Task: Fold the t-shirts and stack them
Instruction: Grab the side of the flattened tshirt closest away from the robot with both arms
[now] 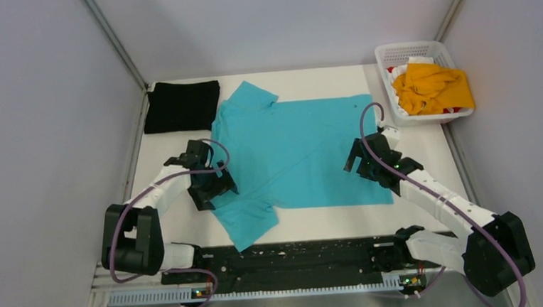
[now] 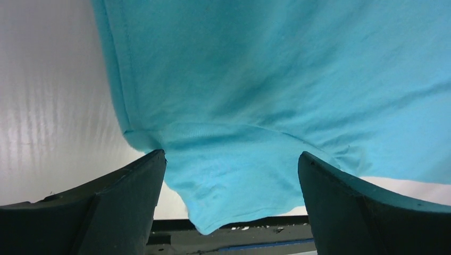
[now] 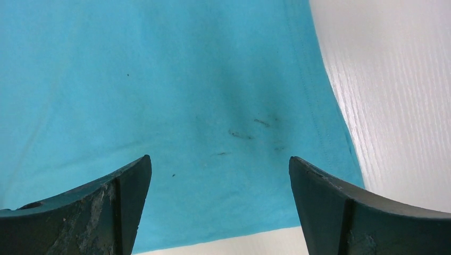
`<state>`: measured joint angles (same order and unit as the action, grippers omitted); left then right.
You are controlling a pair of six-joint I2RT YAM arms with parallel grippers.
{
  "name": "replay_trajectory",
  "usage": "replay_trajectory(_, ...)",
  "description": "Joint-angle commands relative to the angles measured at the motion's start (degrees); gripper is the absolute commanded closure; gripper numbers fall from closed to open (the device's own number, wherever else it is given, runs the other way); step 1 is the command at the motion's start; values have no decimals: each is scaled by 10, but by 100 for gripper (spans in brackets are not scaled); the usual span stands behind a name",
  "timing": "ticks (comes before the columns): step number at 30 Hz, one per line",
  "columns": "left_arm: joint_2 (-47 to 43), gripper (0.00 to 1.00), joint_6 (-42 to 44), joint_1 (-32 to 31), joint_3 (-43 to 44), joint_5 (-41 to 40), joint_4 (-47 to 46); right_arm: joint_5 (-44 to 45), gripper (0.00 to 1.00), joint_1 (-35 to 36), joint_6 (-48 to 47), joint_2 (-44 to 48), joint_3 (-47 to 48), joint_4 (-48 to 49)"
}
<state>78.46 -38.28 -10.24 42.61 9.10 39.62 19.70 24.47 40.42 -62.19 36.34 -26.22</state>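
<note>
Turquoise cloth fills both wrist views. The turquoise-blue t-shirt (image 1: 304, 151) lies spread flat across the middle of the worktop (image 1: 330, 222), with its near sleeve (image 1: 248, 222) splayed toward the near edge. The left arm (image 1: 158, 190) hangs over the seam where that sleeve joins the body, on the shirt's left side. Its jaws stand wide apart and clamp nothing. The right arm (image 1: 435, 197) hovers over the shirt's near-right corner beside the hem, and its jaws are likewise apart and empty.

The step in hand looks like the first fold of this shirt, taken along its near side. To do it well, both jaws should drop onto cloth close to the near edge and pinch through both layers. Both ends should then lift at one pace so the crease runs straight. The loose sleeve will likely drag or bunch unless it is laid inward first.

At the far-left corner sits the black t-shirt (image 1: 180, 106), already a neat rectangle just beside the turquoise one and probably the base of the stack. At the far-right corner the orange-yellow t-shirt (image 1: 432, 87) lies crumpled in a white lattice basket (image 1: 412, 47).
</note>
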Motion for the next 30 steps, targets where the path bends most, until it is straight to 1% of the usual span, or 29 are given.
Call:
replay_trajectory(1, -49, 1, 19, -3, 58, -22, 47, 28, 1, -8, 20, 26, 9, -3)
replay_trajectory(4, -81, 1, 26, -24, 77, -33, 84, 25, 1, -11, 19, 27, 15, -10)
replay_trajectory(6, -103, 1, 30, -55, 77, -43, 121, 27, 1, -13, 20, 28, 18, -15)
replay_trajectory(9, -139, 1, 11, -112, 44, -63, 184, 29, 1, -19, 11, 25, 20, -14)
replay_trajectory(10, -153, 2, -1, -133, 31, -51, 196, 31, 1, -20, 6, 22, 20, -15)
replay_trajectory(11, -168, 3, -14, -155, 14, -36, 200, 31, 1, -22, 3, 20, 21, -15)
replay_trajectory(14, -216, 5, -94, -206, -29, -53, 211, 34, 1, -28, -9, 6, 26, -14)
replay_trajectory(17, -245, 9, -172, -255, -74, -55, 193, 38, 1, -30, -26, -12, 37, -14)
replay_trajectory(18, -250, 11, -202, -272, -88, -51, 179, 41, 1, -31, -31, -18, 41, -11)
replay_trajectory(20, -251, 17, -235, -306, -112, -43, 143, 40, 1, -35, -39, -31, 47, -7)
replay_trajectory(23, -230, 26, -265, -350, -121, -61, 105, 28, 1, -40, -48, -50, 52, 2)
replay_trajectory(26, -202, 36, -285, -366, -117, -105, 102, 18, 1, -42, -53, -57, 51, 8)
replay_trajectory(27, -195, 40, -291, -367, -121, -113, 101, 16, 1, -43, -54, -57, 49, 11)
replay_trajectory(30, -184, 49, -301, -368, -138, -119, 86, 12, 1, -49, -56, -54, 45, 14)
